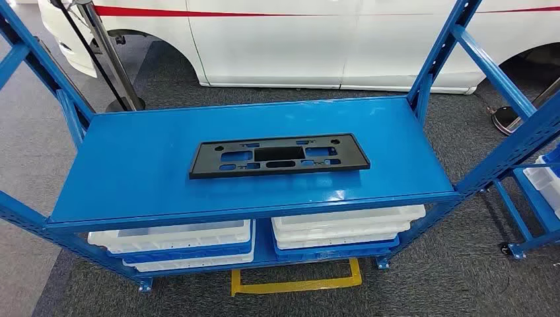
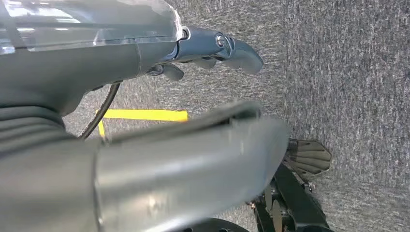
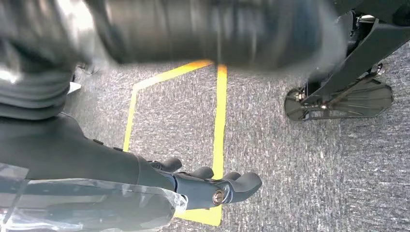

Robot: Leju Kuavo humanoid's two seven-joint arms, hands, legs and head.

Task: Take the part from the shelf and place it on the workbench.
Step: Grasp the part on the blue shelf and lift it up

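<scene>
We see the black plastic part [image 1: 279, 156], a flat rectangular plate with cut-out slots, lying on the top shelf [image 1: 132, 165] of the blue rack, near its middle. Its long axis runs side to side across our head view, roughly parallel to the shelf's front edge, with the right end tipped slightly farther away. White trays [image 1: 173, 239] sit on the level below. Our left hand [image 2: 212, 50] hangs over grey carpet, fingers loosely extended, holding nothing. Our right hand [image 3: 208, 186] hangs likewise above yellow floor tape [image 3: 220, 121], empty.
</scene>
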